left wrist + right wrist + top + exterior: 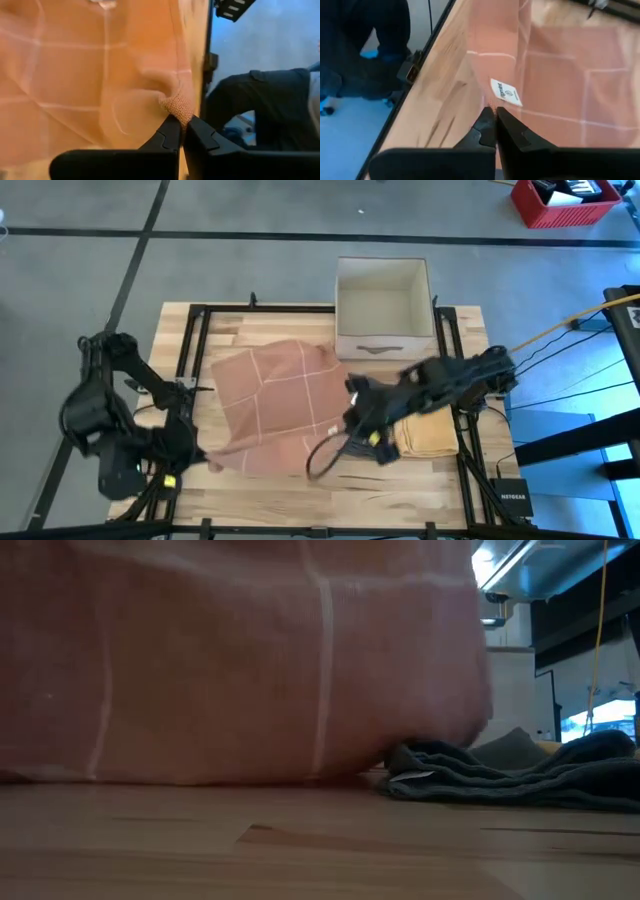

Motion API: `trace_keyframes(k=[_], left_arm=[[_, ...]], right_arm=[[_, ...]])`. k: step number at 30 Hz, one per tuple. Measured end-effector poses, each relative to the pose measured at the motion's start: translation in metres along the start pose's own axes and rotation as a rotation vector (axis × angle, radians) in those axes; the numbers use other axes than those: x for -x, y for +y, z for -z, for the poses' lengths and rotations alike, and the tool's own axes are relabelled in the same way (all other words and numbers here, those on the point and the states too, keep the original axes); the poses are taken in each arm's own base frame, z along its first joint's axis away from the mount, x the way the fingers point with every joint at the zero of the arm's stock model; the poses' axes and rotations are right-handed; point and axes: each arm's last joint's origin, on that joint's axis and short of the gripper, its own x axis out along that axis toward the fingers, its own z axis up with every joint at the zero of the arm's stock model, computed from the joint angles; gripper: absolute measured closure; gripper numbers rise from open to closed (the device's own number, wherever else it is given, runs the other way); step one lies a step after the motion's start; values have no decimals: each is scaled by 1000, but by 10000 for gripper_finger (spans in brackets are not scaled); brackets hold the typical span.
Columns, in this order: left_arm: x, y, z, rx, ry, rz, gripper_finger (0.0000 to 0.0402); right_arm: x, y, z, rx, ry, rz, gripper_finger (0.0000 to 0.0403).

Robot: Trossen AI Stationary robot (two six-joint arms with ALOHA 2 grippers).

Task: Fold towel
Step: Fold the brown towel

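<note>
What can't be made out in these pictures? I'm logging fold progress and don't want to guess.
- High view: the towel's right edge lies under the right arm, so the right gripper's hold is hidden.
- Low view: the raised towel fills the picture, hiding both grippers.
- High view: the yellow folded cloth is partly covered by the right arm.
- Left wrist view: the left gripper pinches one corner; the rest is cut off.

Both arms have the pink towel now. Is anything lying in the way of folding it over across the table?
Nothing visible blocks the fold. The left gripper and right gripper each pinch an edge of the pink towel. The folded yellow towel lies just beyond its right edge and the white box behind it, both off the cloth.
</note>
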Motion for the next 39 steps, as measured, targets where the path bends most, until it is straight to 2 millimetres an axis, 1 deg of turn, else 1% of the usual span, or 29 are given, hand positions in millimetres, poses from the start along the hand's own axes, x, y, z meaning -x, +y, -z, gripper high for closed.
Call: trace_keyframes(k=[4, 10, 14, 17, 22, 25, 27, 30, 33, 36, 39], left_arm=[[-22, -15, 24, 68, 12, 46, 401], [-55, -30, 64, 126, 50, 116, 401], [-70, -37, 96, 237, 109, 177, 401], [-76, -41, 120, 320, 141, 224, 401], [-94, -53, 161, 452, 219, 290, 401], [-108, -65, 177, 469, 250, 314, 401], [-119, -71, 184, 437, 248, 319, 401], [-135, -80, 188, 406, 225, 343, 401], [-151, -83, 190, 370, 206, 317, 401], [-166, -82, 189, 358, 194, 277, 386], [-180, -81, 184, 373, 205, 247, 350]], right_arm=[[-31, 27, -3, 4, 77, 0, 402], [-71, 70, -1, -20, 162, 87, 402], [-96, 100, 3, -35, 187, 178, 402], [-120, 119, 7, -59, 207, 229, 398], [-164, 149, 16, -95, 232, 242, 384], [-188, 162, 23, -136, 263, 223, 382], [-199, 169, 29, -161, 295, 206, 384], [-211, 178, 35, -188, 322, 191, 390], [-221, 183, 40, -221, 340, 206, 389], [-230, 183, 45, -266, 372, 229, 370], [-232, 184, 47, -287, 400, 210, 334]])
